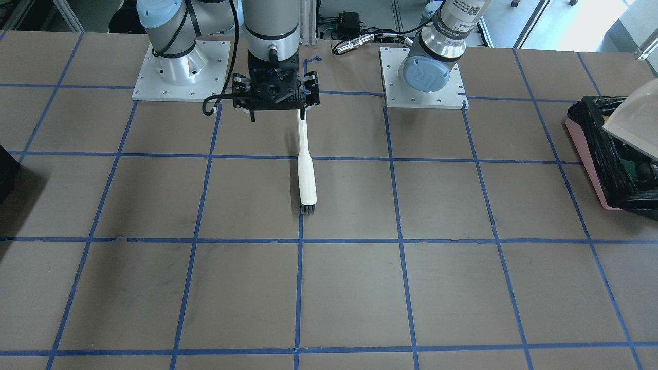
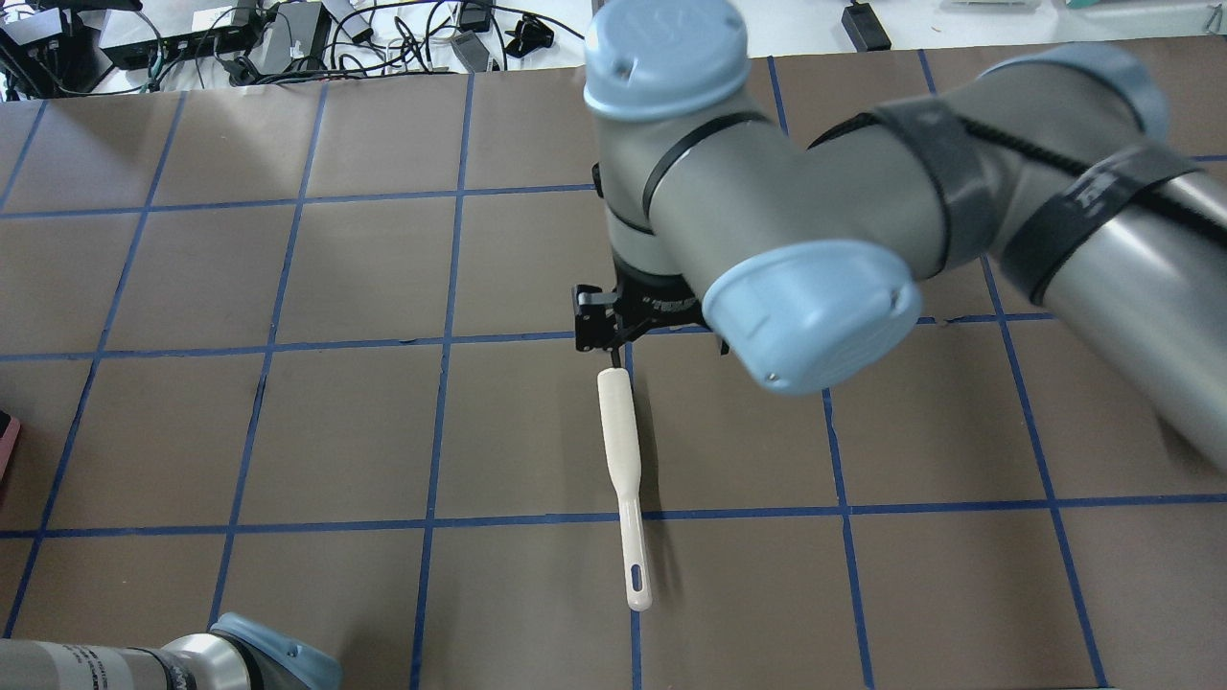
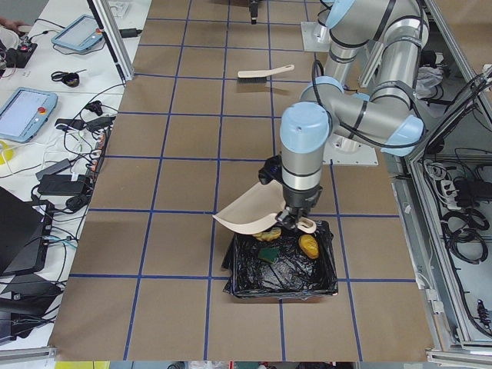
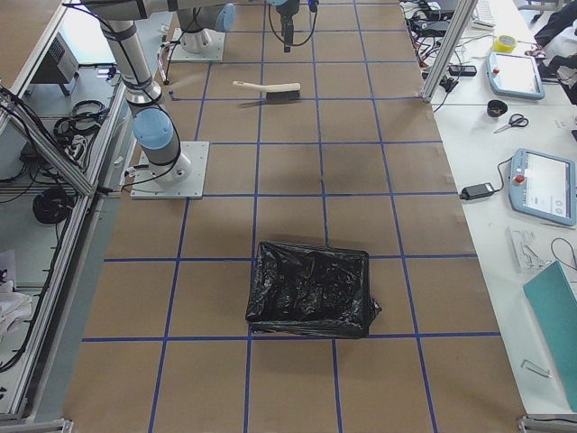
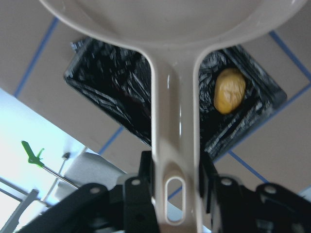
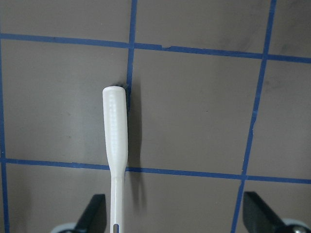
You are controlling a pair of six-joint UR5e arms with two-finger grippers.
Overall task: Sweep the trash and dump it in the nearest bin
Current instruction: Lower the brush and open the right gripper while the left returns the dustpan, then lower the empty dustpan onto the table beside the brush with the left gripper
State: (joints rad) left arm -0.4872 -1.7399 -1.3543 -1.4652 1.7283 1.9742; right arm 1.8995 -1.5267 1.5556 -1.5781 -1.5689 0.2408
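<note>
Bright, even daylight — left wrist view fairly sharp.

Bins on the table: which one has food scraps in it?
The pink-sided bin beneath the dustpan held by the left gripper: scraps lie on its black liner. The other, all-black bin shows only plastic.

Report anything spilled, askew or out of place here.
Nothing stands out. The left gripper holds the dustpan tipped over the bin, and scraps lie inside it. The brush rests on the table under the open right gripper, not gripped.
</note>
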